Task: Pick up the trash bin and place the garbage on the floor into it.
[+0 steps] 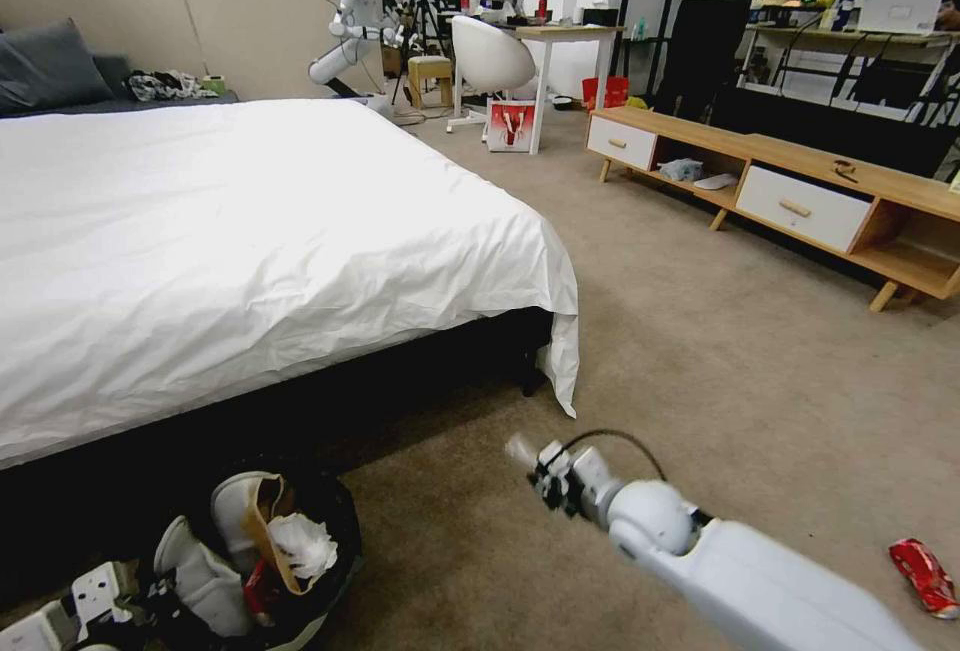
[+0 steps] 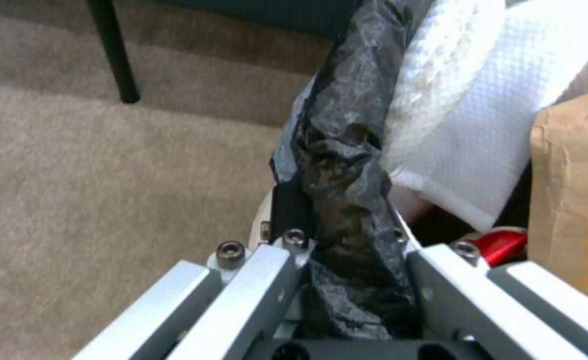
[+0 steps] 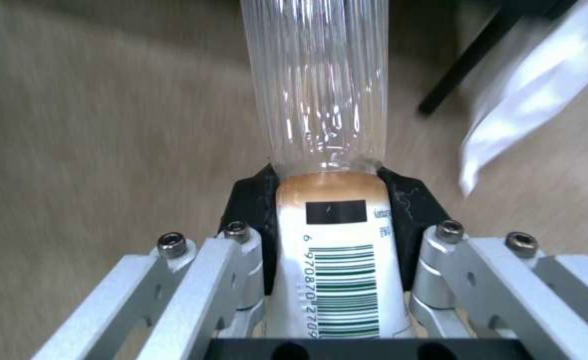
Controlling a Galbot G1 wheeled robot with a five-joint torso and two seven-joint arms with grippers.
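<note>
We see the right gripper [image 3: 330, 220] pinching a clear bottle [image 3: 323, 100], long axis straight out beyond the jaws; the left gripper [image 2: 347, 235] clamps the trash bin [image 2: 347, 150] rim.

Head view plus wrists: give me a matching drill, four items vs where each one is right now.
Items:
1. clear plastic bottle with a white barcode label
2. crushed red soda can
3. crumpled white tissue
4. black bag rim of the white trash bin

Places:
A. lying on the beige carpet floor, to the right of the right arm
B. clamped in the left gripper
C. inside the bin beside the brown paper bag
D. clamped in the right gripper

Pairs: 1-D, 2-A, 3-C, 4-B
</note>
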